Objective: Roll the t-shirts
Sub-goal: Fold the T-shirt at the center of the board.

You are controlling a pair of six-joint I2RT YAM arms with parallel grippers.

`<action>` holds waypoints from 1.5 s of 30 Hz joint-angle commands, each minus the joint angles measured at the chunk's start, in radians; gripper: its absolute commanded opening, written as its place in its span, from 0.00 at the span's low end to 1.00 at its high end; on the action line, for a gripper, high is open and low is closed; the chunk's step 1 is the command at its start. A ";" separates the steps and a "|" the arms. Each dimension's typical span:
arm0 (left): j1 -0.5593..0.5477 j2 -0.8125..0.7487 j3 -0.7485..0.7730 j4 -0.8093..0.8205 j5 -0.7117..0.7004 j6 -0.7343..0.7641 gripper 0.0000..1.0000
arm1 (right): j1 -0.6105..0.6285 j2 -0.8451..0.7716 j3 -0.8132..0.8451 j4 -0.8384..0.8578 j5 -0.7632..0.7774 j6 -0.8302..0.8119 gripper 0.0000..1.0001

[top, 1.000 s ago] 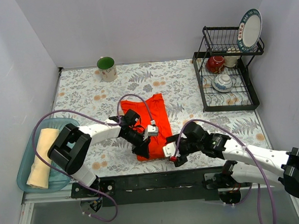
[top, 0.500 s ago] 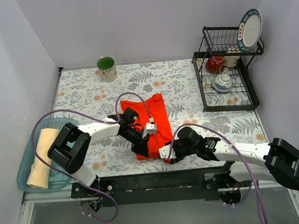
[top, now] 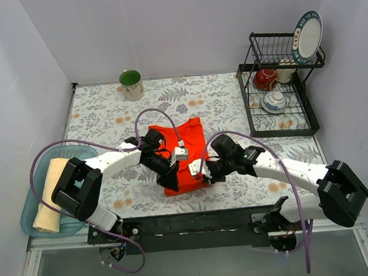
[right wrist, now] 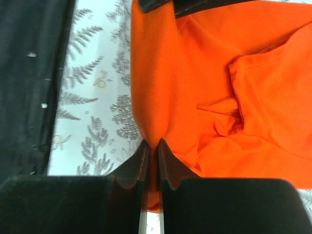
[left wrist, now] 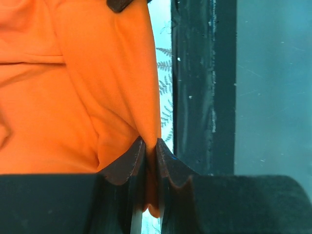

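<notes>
An orange-red t-shirt point(top: 189, 151) lies folded lengthwise on the leaf-patterned table, its near end lifted. My left gripper point(top: 168, 179) is shut on the near left corner of that t-shirt point(left wrist: 97, 92), a fold of cloth pinched between its fingers point(left wrist: 127, 161). My right gripper point(top: 205, 175) is shut on the near right corner of the same t-shirt point(right wrist: 209, 73), the cloth pinched between its fingers point(right wrist: 168, 163). The cream t-shirt point(top: 50, 199) lies rolled in the blue basin point(top: 30, 210) at the near left.
A green mug point(top: 131, 84) stands at the back left. A black dish rack point(top: 280, 101) with a red cup point(top: 265, 78), a bowl point(top: 274, 101) and a plate point(top: 308, 36) stands at the back right. The black near rail point(top: 189, 222) runs just below the shirt.
My right gripper moved left and farther in to the shirt's near right corner and shut on it. My left gripper, still shut on the near left corner, drew it away from the near edge.
</notes>
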 commanded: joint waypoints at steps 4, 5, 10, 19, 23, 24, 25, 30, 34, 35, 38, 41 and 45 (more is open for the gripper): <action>0.019 -0.035 0.033 -0.148 0.003 0.026 0.03 | -0.096 0.178 0.177 -0.495 -0.310 -0.133 0.01; 0.026 -0.019 0.041 -0.147 0.009 0.024 0.02 | -0.113 0.198 0.190 -0.541 -0.334 -0.144 0.01; 0.077 0.085 0.094 -0.176 0.039 0.056 0.02 | -0.171 0.374 0.331 -0.677 -0.414 -0.216 0.01; 0.135 0.231 0.150 -0.177 0.032 0.133 0.01 | -0.237 0.750 0.624 -1.029 -0.492 -0.463 0.01; 0.171 0.297 0.191 -0.157 0.012 0.138 0.01 | -0.267 0.841 0.691 -1.032 -0.496 -0.438 0.01; 0.181 0.306 0.199 -0.157 0.010 0.138 0.02 | -0.271 0.859 0.704 -1.032 -0.492 -0.426 0.01; 0.186 0.324 0.208 -0.159 0.006 0.150 0.02 | -0.276 0.894 0.717 -1.031 -0.494 -0.420 0.01; 0.195 0.346 0.228 -0.185 -0.007 0.193 0.03 | -0.305 0.976 0.785 -1.032 -0.499 -0.395 0.01; 0.194 0.347 0.217 -0.199 -0.007 0.207 0.02 | -0.320 1.026 0.820 -1.034 -0.500 -0.374 0.01; 0.194 0.343 0.214 -0.205 -0.002 0.210 0.01 | -0.336 1.036 0.826 -1.034 -0.514 -0.359 0.01; 0.195 0.327 0.197 -0.213 0.009 0.204 0.00 | -0.363 1.069 0.836 -1.032 -0.525 -0.337 0.01; 0.195 0.303 0.170 -0.205 0.001 0.195 0.01 | -0.372 1.102 0.836 -1.032 -0.514 -0.326 0.01; 0.198 0.249 0.139 -0.144 -0.074 0.123 0.28 | -0.372 1.138 0.855 -1.034 -0.505 -0.323 0.01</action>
